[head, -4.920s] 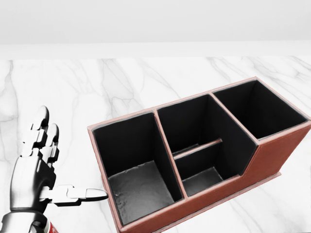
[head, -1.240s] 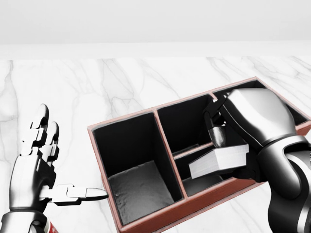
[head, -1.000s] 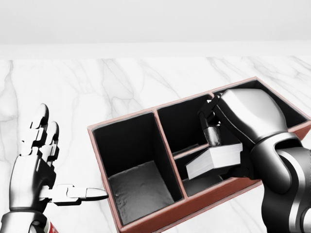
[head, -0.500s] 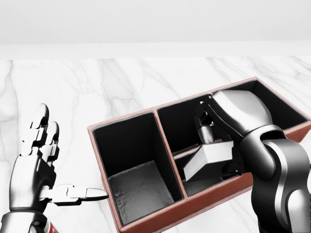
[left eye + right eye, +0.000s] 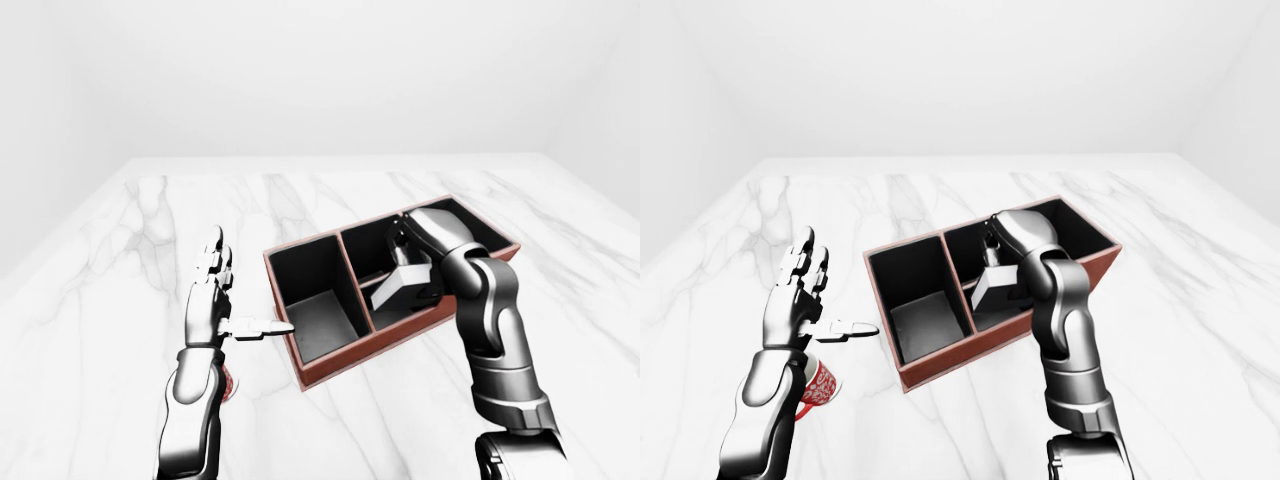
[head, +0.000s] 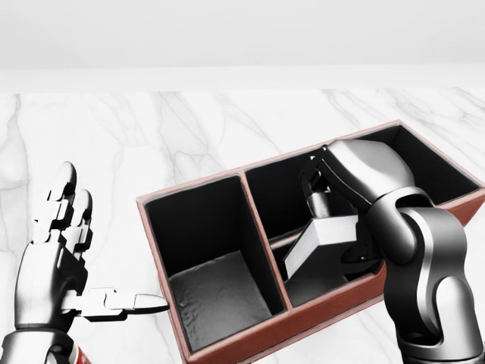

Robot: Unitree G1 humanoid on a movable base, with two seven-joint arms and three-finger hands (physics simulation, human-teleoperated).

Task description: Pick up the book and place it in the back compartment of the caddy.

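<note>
The red-brown caddy [image 6: 189, 187] with black insides lies slantwise on the white marble table [image 6: 151, 129]. It has a large compartment at the left, a middle section split by a low divider, and another compartment at the upper right. My right hand [image 6: 327, 216] is shut on the grey book [image 6: 322, 241] from above. The book tilts steeply over the middle section's divider, its left end down toward the lower small compartment. My left hand [image 6: 95, 254] is open, fingers [image 6: 64, 208] up, just left of the caddy and touching nothing.
A red patterned mug [image 5: 818, 385] stands under my left forearm, near the bottom left of the right-eye view. My right forearm [image 6: 432, 288] crosses the caddy's lower right wall. White walls close the room beyond the table.
My right hand has carried the book leftward over the middle section, and the book now tilts more steeply. The left hand has not moved.
</note>
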